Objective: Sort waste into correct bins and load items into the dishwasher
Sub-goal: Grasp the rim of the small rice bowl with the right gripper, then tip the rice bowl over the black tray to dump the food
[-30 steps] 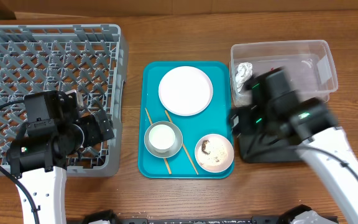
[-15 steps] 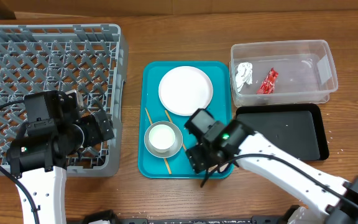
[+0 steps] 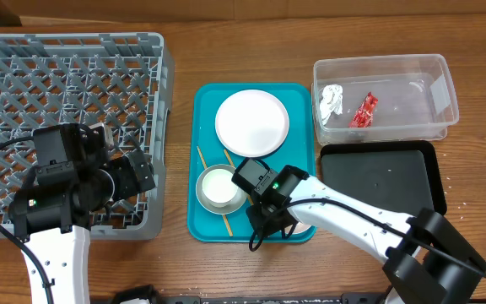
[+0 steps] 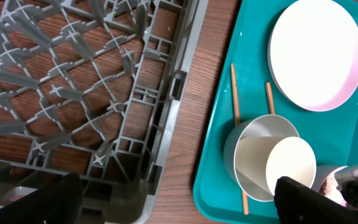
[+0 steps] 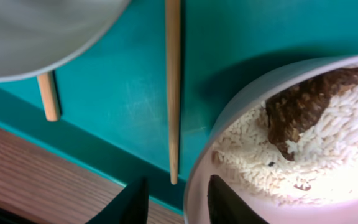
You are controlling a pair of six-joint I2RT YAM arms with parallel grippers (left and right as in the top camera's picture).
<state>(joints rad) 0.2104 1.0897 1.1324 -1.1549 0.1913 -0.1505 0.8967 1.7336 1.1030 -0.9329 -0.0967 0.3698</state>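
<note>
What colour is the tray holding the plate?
Teal; the tray shows best in the overhead view.

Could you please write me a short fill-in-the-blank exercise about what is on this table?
Inside the metal bowl stands a white ____.
The crumpled tissue lies in the clear tub beside a red ____.
The right gripper has its fingers either side of the rim of the small bowl, which holds a brown lump and white ____.
Missing: cup; wrapper; rice.
</note>
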